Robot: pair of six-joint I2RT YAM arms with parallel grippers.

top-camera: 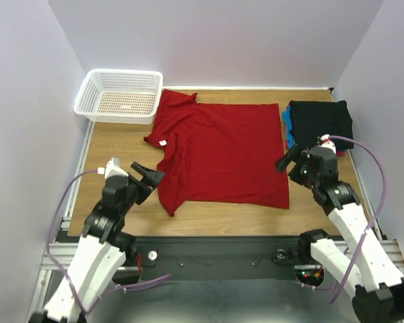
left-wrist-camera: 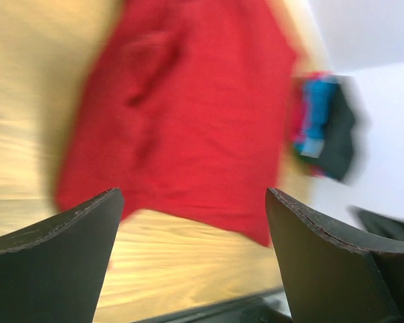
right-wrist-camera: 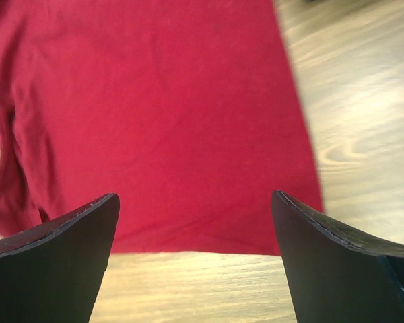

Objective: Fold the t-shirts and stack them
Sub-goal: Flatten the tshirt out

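**Red Shirt Spread Flat, Both Arms Poised Beside It**

A bright red t-shirt (top-camera: 222, 151) lies spread on the desk (top-camera: 121, 145), beside a folded stack (top-camera: 320, 120) of black and blue shirts at far right. Light, limp cloth will likely sag and slip, so pinching edges at sleeve and hem looks best. The left arm (top-camera: 111, 205) and right arm (top-camera: 337, 195) flank it, jaws spread wide, holding nothing.

Red t-shirt (top-camera: 222, 151) plain; folded stack (top-camera: 320, 118) black over blue; basket (top-camera: 118, 116) white lattice.
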